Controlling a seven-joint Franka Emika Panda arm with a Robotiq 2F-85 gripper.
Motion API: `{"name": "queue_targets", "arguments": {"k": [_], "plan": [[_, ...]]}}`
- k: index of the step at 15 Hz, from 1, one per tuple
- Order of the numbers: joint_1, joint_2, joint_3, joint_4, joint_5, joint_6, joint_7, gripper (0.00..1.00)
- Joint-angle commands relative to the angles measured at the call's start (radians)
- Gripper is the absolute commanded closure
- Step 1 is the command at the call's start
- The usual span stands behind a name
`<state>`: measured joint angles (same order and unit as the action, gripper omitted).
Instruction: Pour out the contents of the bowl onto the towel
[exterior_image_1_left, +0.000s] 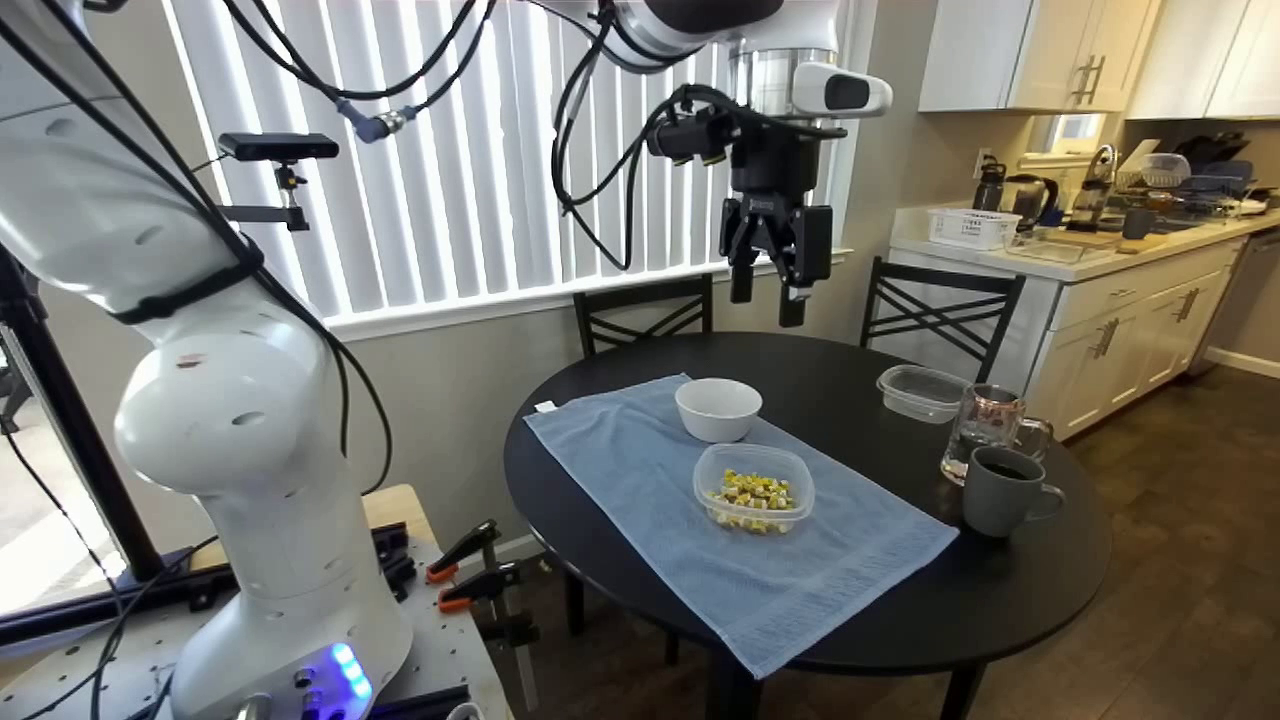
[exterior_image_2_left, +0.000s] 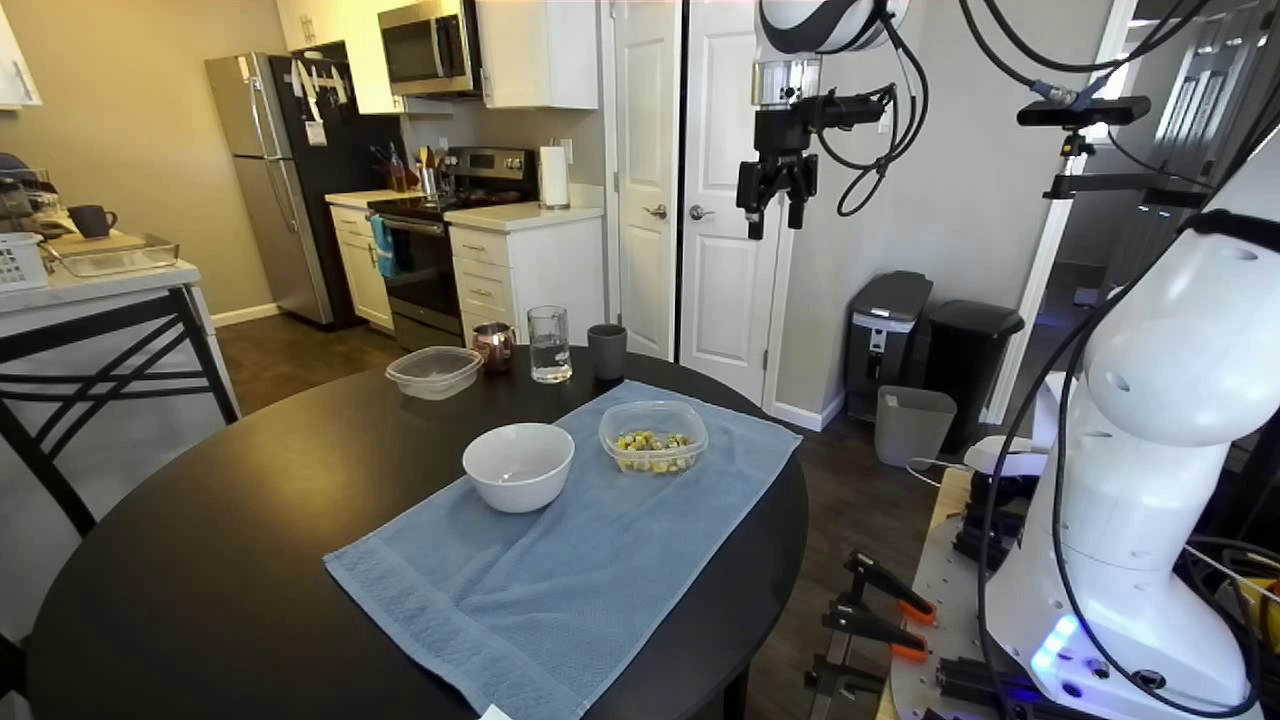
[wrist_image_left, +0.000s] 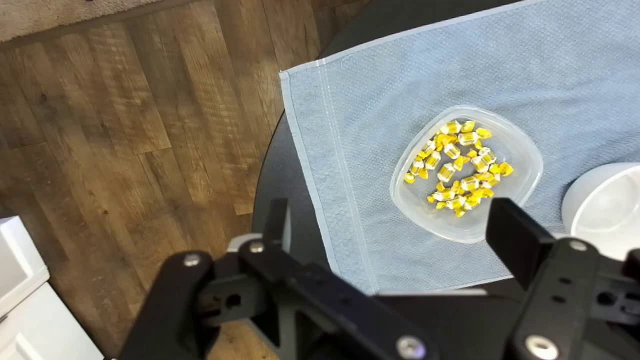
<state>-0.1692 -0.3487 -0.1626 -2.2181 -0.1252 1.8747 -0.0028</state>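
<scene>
The claw (exterior_image_1_left: 767, 302) hangs spread. The tub (wrist_image_left: 522, 155) looks light, slick, bendy (candies (wrist_image_left: 469, 183) probably weigh little); I'd pinch its rim gently.

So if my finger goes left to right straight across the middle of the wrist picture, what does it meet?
Wooden floor, black table, towel, tub with yellow candies inside, a bit more towel, then the white bowl.
</scene>
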Motion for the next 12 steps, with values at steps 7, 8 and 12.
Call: {"name": "queue_targets", "arguments": {"k": [7,8,12], "plan": [[-0.002,0.114,0.000,0.025,-0.009,0.080,0.022,0.00],[-0.001,0.160,-0.012,0.028,0.011,0.090,0.005,0.00],[-0.003,0.312,-0.024,0.017,0.041,0.163,-0.009,0.00]]}}
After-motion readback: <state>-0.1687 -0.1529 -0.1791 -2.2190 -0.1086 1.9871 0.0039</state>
